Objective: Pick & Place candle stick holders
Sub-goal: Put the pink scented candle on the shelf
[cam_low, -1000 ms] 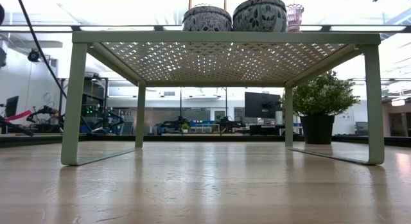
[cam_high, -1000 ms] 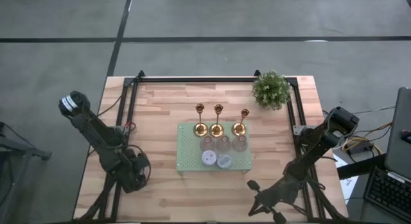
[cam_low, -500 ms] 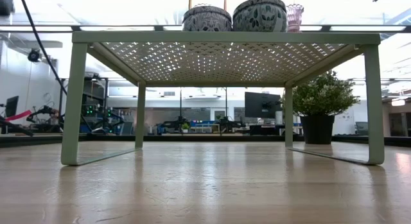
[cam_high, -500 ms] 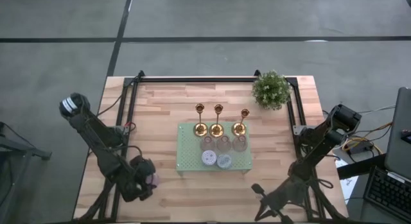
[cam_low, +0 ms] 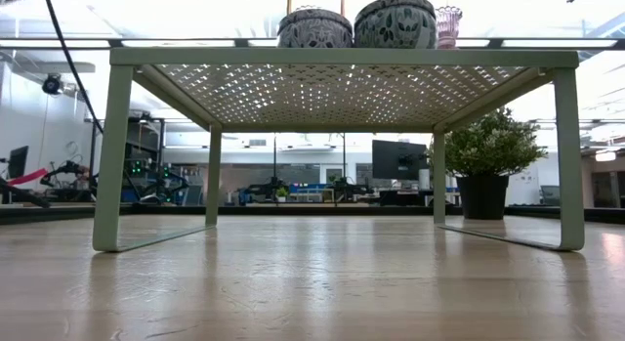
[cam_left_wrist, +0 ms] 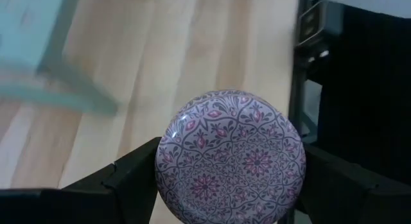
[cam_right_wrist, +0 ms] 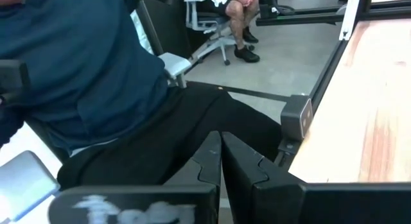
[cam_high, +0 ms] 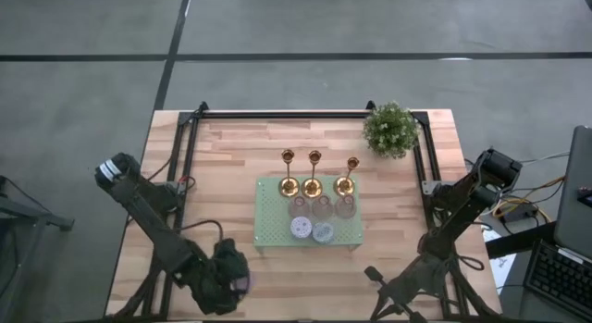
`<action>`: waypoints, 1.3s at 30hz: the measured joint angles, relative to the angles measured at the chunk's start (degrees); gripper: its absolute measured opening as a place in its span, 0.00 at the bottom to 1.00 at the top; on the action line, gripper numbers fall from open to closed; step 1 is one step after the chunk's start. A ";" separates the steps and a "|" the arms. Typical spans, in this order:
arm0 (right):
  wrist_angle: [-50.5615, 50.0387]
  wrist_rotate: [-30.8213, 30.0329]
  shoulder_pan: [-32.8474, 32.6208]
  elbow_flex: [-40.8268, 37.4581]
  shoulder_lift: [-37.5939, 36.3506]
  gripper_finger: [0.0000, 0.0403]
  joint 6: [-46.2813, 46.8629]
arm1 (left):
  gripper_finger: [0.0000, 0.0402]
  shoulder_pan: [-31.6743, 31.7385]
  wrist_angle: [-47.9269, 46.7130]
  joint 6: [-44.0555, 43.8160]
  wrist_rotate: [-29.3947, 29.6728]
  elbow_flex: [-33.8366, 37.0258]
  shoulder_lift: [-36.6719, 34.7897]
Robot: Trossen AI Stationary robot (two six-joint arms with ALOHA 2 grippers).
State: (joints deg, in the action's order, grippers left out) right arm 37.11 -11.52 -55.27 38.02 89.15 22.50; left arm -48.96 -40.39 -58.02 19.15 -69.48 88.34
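Observation:
Three slim gold candle stick holders [cam_high: 313,184] stand by their round bases along the far edge of a green perforated rack [cam_high: 273,226]. Several squat round holders [cam_high: 310,229] sit on the rack; two patterned ones [cam_low: 314,28] and a pink glass one [cam_low: 447,23] show in the low view. My left gripper [cam_high: 233,280] is near the table's front edge, left of the rack, shut on a round holder with a pink-purple pattern [cam_left_wrist: 231,156]. My right gripper [cam_right_wrist: 221,153] is shut and empty at the table's near right. My left gripper pinches the patterned holder's round side wall [cam_left_wrist: 160,166] between its two fingers [cam_left_wrist: 131,179], one on each opposite side. The fingers come from above, pointing down. The holder sits level, its patterned face up toward the wrist camera, with the table top showing beyond it.
A potted plant [cam_high: 389,129] stands at the table's far right corner. Black frame rails [cam_high: 190,147] run along the table's left, far and right sides. A seated person in a blue top [cam_right_wrist: 83,76] is close beside the table's near edge.
My left gripper has gone toward the table's near edge and to the right, carrying the patterned holder. My right arm has shifted slightly toward the near edge.

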 joint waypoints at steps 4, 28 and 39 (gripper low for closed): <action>-0.01 0.00 -0.02 0.00 -0.14 0.02 0.00 | 0.76 1.87 -2.12 7.41 -1.28 -7.36 3.71; 1.37 -0.27 -1.50 0.02 -0.18 0.02 -0.19 | 0.76 15.96 -7.85 44.29 -7.71 -29.45 23.28; 1.58 -0.40 -1.50 0.02 -0.18 0.02 -0.02 | 0.76 16.16 -7.25 50.42 -9.98 -29.34 29.20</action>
State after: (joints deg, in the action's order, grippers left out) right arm 38.69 -11.92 -56.77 38.04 88.97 22.48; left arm -32.81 -47.65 -7.59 9.16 -98.83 117.53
